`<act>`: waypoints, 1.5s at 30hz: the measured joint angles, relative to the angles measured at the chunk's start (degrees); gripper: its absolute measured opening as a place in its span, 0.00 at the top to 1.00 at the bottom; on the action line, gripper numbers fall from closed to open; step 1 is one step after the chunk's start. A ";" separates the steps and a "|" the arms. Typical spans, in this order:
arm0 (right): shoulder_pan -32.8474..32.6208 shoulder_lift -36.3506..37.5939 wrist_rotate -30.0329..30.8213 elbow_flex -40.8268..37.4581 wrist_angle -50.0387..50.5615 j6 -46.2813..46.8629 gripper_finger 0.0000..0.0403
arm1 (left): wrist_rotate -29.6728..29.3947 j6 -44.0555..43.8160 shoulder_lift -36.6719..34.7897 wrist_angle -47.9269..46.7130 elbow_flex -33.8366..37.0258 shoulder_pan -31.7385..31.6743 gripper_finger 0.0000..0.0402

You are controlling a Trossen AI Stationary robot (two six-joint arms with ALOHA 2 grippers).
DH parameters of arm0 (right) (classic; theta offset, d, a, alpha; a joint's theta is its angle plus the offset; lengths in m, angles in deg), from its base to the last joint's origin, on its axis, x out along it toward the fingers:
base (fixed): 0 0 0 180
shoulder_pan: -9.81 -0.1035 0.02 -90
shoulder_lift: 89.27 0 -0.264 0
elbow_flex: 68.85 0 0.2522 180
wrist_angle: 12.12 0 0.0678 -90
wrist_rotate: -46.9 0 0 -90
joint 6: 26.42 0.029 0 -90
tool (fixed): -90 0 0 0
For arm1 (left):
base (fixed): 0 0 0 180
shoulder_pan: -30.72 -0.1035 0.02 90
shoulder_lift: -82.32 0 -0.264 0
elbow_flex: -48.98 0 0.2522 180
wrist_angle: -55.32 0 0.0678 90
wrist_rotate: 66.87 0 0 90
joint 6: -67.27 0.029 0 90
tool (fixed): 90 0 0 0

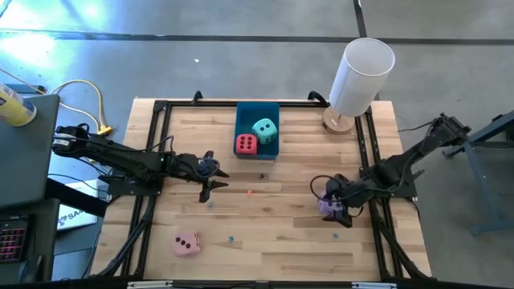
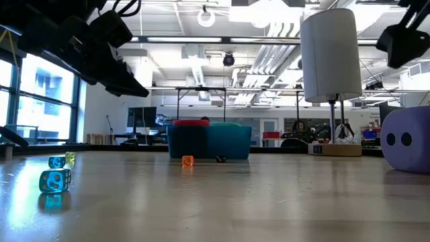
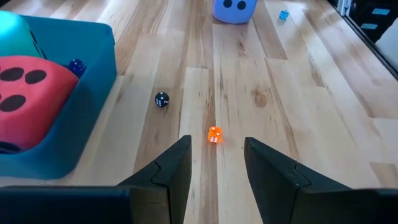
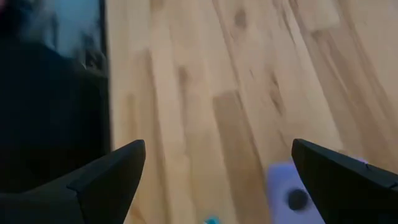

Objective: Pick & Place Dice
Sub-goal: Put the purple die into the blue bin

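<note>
A red die and a teal die lie in the blue tray at the far middle of the table. The lilac die sits on the wood at the right, and the pink die sits near the front left. My right gripper hangs open above the lilac die, its fingers wide apart and clear of it. My left gripper stands open left of centre, pointing across the table with nothing between its fingers. The red die shows beside it.
Small dice lie scattered on the wood: an orange one just ahead of my left fingers, a black one, and blue ones. A white cylinder on a round wooden base stands at the far right corner. A black frame edges the table.
</note>
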 joint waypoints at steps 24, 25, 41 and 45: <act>-5.40 -6.52 7.22 3.58 18.83 -6.24 0.01 | -1.20 1.67 -0.02 0.42 0.00 -0.01 0.65; -5.40 -7.20 7.31 3.58 19.36 -5.75 0.01 | -1.20 1.66 -0.02 0.42 0.00 0.00 0.65; -1.33 -11.85 7.16 3.56 20.70 -7.20 0.01 | -1.28 1.55 -0.02 0.44 0.00 0.00 0.65; -1.14 -11.85 5.56 3.56 20.68 -7.22 0.01 | -1.27 1.57 -0.02 0.44 0.00 0.00 0.65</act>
